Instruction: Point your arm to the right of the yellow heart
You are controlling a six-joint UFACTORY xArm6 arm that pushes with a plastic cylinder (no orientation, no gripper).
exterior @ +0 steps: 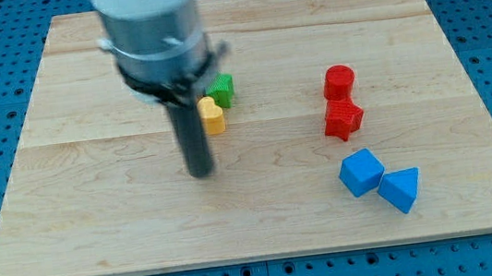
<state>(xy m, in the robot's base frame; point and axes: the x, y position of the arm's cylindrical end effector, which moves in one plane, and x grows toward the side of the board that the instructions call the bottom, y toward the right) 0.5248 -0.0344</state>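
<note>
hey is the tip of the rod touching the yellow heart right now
Apart. The camera view shows my tip below and left of the yellow heart, with bare wood plainly between them.

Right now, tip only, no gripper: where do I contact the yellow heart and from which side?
No grip possible, so push. The yellow heart touches the green block at its upper right, and the rod partly covers its left edge. My tip sits below and slightly left of it. Probably best contact: the heart's lower face, which looks exposed, approached from the view's bottom. Expect the green block to move too.

Wood board [100,238] w/ six blocks
</note>
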